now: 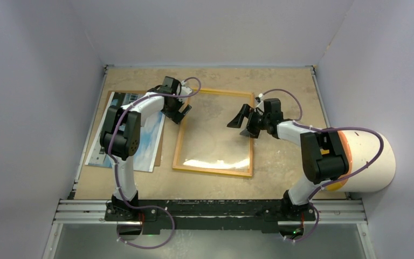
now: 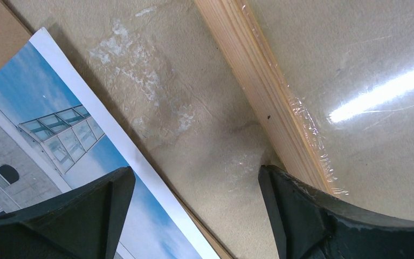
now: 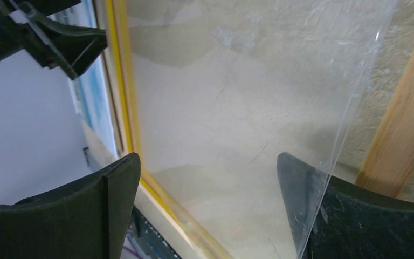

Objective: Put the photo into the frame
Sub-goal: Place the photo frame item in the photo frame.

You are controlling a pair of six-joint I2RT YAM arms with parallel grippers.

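The photo (image 1: 135, 135) lies face up at the left on a brown backing board (image 1: 161, 141); its blue sky and white building also show in the left wrist view (image 2: 32, 129). The frame (image 1: 179, 135) lies flat mid-table, with a clear pane (image 1: 215, 135) inside it. My left gripper (image 1: 180, 114) is open and empty over the gap between the photo and the frame's left rail (image 2: 259, 91). My right gripper (image 1: 243, 124) is open above the frame's right side. In the right wrist view the clear pane (image 3: 237, 108) has its edge crossing in front of one finger (image 3: 302, 189).
A white cylinder with an orange band (image 1: 366, 162) lies at the right, beside the right arm. Grey walls close the table on three sides. A metal rail (image 1: 210, 210) with the arm bases runs along the near edge.
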